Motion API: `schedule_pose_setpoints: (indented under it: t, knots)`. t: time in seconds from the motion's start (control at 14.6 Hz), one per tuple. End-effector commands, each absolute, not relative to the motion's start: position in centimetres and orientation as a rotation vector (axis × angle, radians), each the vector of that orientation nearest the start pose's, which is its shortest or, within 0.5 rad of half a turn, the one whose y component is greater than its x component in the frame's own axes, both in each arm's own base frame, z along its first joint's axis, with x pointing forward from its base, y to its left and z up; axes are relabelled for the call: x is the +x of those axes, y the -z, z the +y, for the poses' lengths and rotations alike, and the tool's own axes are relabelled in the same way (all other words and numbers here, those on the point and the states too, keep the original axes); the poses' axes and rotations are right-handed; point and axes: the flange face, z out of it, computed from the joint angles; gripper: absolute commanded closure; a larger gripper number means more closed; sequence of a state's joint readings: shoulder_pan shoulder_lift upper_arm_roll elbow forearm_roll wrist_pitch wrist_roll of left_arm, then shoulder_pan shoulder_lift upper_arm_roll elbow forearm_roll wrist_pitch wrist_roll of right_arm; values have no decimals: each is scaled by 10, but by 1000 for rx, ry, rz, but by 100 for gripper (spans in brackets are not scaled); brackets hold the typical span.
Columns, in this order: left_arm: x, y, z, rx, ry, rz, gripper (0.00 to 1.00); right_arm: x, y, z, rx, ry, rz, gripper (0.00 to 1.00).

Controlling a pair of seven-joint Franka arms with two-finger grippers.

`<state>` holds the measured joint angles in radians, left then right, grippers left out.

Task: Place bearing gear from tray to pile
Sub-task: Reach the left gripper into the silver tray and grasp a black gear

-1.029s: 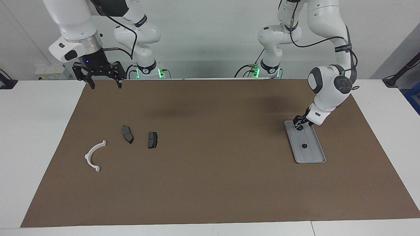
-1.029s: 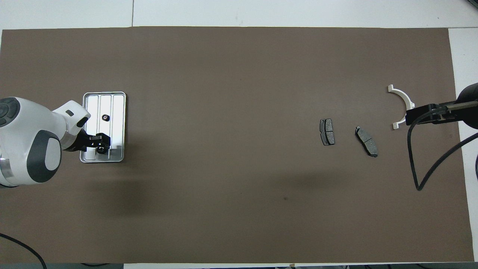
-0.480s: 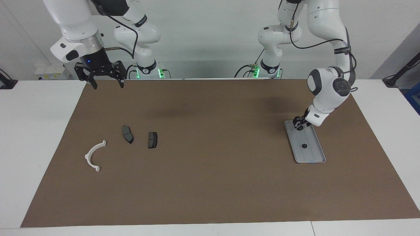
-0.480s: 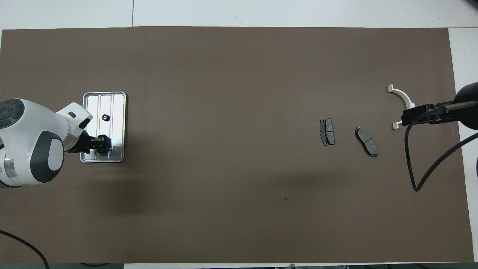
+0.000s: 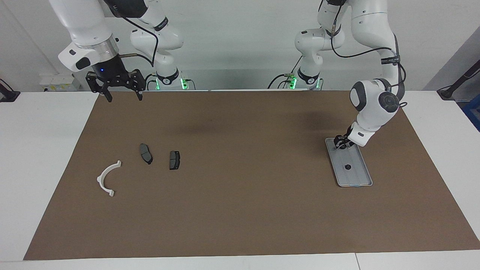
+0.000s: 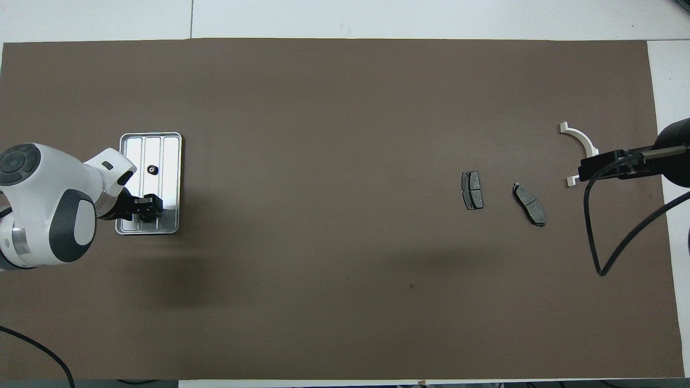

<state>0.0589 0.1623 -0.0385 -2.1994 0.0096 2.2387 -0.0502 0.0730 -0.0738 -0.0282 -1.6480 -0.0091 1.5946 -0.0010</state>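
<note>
Lowered slightly, left claw (image 5: 339,143) is closing on a bearing gear (image 6: 145,217) over the tray (image 5: 356,176); right claw (image 5: 120,93) waits, released.

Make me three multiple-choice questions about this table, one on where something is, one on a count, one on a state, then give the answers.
1. Where is the left pincer?
A. over the tray's end nearer the robots
B. over the white bracket
C. over the brake pads

2. How many dark brake pads lie on the mat?
A. one
B. two
C. four

3. How is the right pincer?
A. shut on a pad
B. resting on the mat
C. open, raised, waiting

Answers:
1. A: the facing view shows it low at that end of the tray.
2. B: one pad lies beside the other, near the white bracket.
3. C: its fingers stand apart, holding nothing.
</note>
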Motion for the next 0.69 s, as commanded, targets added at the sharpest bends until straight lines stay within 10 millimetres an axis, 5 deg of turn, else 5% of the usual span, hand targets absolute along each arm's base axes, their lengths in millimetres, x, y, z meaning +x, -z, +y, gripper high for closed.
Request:
schedule_pose_setpoints:
  t: [0.0,0.21,0.48,0.62]
  knots:
    - [529,-294,12,-3127,-187,-118,40,529,-632,24,-3118,59,-54,0]
    - [527,-292,12,-3126,-196,-120,48,529,-632,24,-3120,59,-59,0]
    - [527,-293,6,-3120,-218,-151,82,529,-632,24,-3120,61,-59,0]
    - [544,-315,-9,-3125,-185,-176,88,529,-632,24,-3120,61,-59,0]
